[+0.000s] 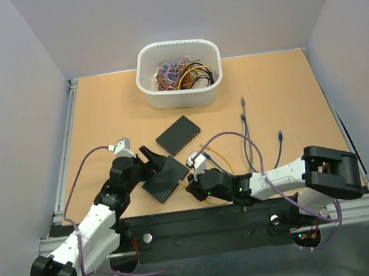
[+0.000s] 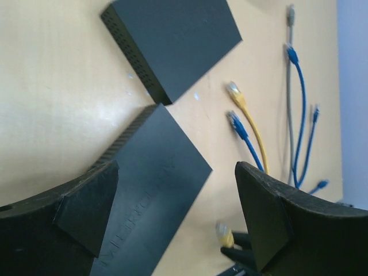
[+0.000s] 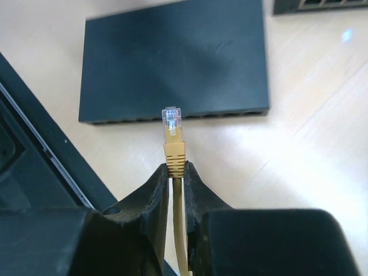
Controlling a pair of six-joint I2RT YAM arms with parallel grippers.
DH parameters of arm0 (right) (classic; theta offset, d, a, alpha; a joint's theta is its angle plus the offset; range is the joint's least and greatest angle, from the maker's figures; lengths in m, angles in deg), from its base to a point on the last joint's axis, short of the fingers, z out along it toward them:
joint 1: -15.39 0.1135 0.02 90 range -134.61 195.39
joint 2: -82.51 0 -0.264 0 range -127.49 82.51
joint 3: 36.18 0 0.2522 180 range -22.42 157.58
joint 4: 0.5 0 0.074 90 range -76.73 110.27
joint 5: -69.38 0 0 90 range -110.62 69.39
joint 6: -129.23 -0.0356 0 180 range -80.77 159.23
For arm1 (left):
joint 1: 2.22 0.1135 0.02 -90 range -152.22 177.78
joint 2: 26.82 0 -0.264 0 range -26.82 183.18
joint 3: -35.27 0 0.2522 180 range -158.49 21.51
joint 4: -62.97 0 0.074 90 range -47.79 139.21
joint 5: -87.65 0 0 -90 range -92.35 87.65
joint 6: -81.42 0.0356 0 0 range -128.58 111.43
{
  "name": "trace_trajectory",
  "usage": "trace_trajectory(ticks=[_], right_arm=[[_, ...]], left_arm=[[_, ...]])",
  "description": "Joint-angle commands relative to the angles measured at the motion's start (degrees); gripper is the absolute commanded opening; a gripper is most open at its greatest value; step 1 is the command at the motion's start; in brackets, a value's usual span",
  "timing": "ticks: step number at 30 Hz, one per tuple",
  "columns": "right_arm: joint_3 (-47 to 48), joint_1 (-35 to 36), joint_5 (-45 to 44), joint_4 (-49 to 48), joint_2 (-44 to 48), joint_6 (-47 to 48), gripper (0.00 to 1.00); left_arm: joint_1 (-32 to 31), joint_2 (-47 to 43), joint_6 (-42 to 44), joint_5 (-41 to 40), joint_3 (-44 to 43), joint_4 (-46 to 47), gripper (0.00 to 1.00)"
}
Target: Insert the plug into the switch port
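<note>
Near the tabletop's (image 1: 288, 97) front edge, the right gripper (image 3: 175, 169) clamps the yellow cable (image 3: 179, 230) behind its plug (image 3: 172, 129), facing the switch (image 3: 172, 63); left gripper (image 2: 175, 207) gapes above.

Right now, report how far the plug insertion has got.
Done: the right gripper is shut on the yellow plug, its tip pointing at the near switch. In hand: lining the plug up with the port row; the tip stands short of it, not yet in. The left gripper hangs open above that switch, holding nothing. Left: push the plug into a port.
</note>
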Motion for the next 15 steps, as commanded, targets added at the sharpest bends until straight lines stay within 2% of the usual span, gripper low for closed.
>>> trace_trajectory(ticks=[1, 5, 10, 15], right_arm=[[2.33, 3.16, -3.79, -2.75, -4.56, -2.18, 0.0], [4.18, 4.39, -3.71, -4.07, -9.21, -2.62, 0.01], [5.85, 4.56, -4.32, -3.99, -11.42, -2.36, 0.01], [6.73, 4.56, -4.76, -4.07, -11.87, -1.92, 0.0]], left_arm=[[4.56, 3.0, 2.74, -1.47, -2.39, 3.34, 0.94], [12.03, 7.64, 3.19, 5.11, -0.2, 9.3, 0.94], [12.75, 14.16, 3.54, 7.85, 0.42, 13.0, 0.94], [12.75, 15.75, 2.75, 10.14, 1.74, 15.38, 0.92]])
